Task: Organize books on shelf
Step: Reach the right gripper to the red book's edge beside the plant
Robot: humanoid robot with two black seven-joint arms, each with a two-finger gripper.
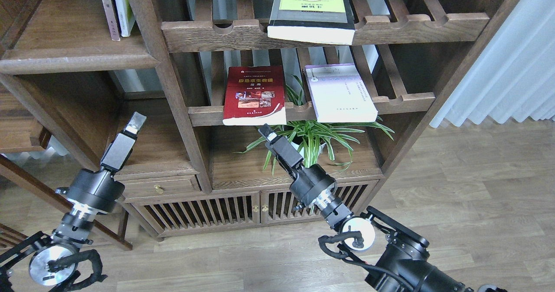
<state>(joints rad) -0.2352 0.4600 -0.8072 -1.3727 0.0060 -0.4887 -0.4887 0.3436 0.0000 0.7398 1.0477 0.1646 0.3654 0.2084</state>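
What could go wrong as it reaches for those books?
The right tool sits just under the red paperback, which overhangs the slatted rack's rail; a bump might tip it off. The green spider plant beside that arm could get brushed. The thick black-and-yellow-green book also overhangs above.

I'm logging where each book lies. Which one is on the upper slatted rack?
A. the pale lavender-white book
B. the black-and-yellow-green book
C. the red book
B: the black-and-yellow-green book lies flat on the upper slatted rack; the other two lie on the rack below.
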